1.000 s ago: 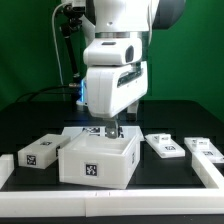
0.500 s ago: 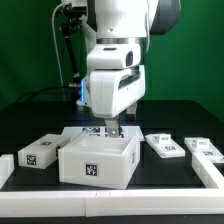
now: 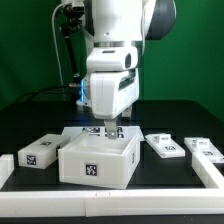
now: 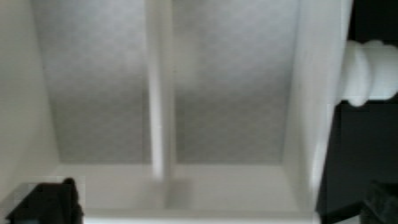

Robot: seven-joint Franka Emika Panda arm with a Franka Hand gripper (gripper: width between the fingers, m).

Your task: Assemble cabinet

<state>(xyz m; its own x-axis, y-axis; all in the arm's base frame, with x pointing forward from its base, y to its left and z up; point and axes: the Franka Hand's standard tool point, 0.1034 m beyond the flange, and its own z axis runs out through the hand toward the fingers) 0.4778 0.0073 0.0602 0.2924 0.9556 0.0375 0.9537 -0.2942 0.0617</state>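
The table (image 3: 30,112) carries one cabinet (image 3: 97,160), a single large white box. There are three small white tagged panels: one left panel (image 3: 40,152) at the exterior view's left, and two at its right, the inner right panel (image 3: 163,146) and the outer right panel (image 3: 205,147). Several square tags can be counted, including on the box and on each panel. One arm (image 3: 112,70) is over the box.

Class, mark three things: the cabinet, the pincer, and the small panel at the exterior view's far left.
cabinet (image 3: 95,166): exterior view, on its front face.
pincer (image 3: 111,132): exterior view, midway between its fingertips.
small panel (image 3: 40,153): exterior view, on its tagged top face.
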